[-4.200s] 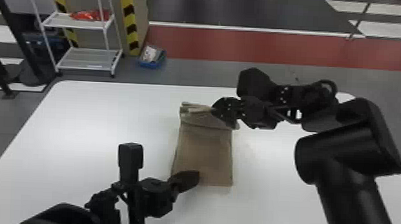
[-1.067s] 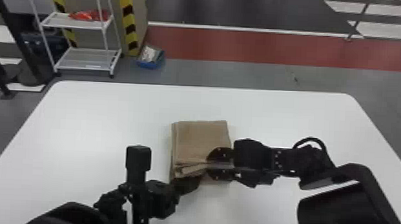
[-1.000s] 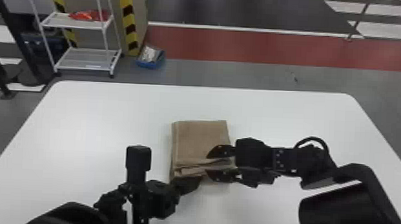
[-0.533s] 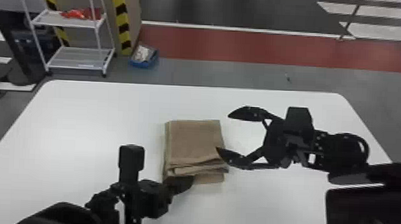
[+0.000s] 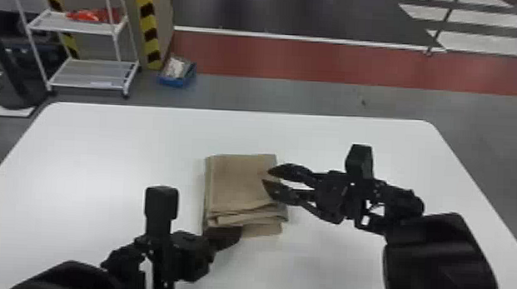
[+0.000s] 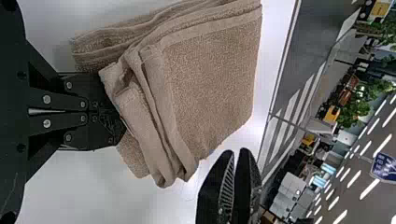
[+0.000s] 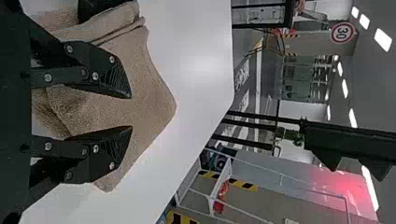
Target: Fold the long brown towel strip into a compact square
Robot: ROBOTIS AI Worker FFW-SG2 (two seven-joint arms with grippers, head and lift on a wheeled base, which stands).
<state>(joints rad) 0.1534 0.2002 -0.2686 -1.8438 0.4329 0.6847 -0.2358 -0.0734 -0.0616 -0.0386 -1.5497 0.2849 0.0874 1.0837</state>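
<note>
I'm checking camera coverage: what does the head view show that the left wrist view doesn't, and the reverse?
Head view, not left wrist: a white wheeled rack with a red item on its upper shelf, and a blue bin on the floor.

Left wrist view, not head: green plants and a blue sign.

Both: the folded brown towel, the white table, the left tool and the right tool.
</note>
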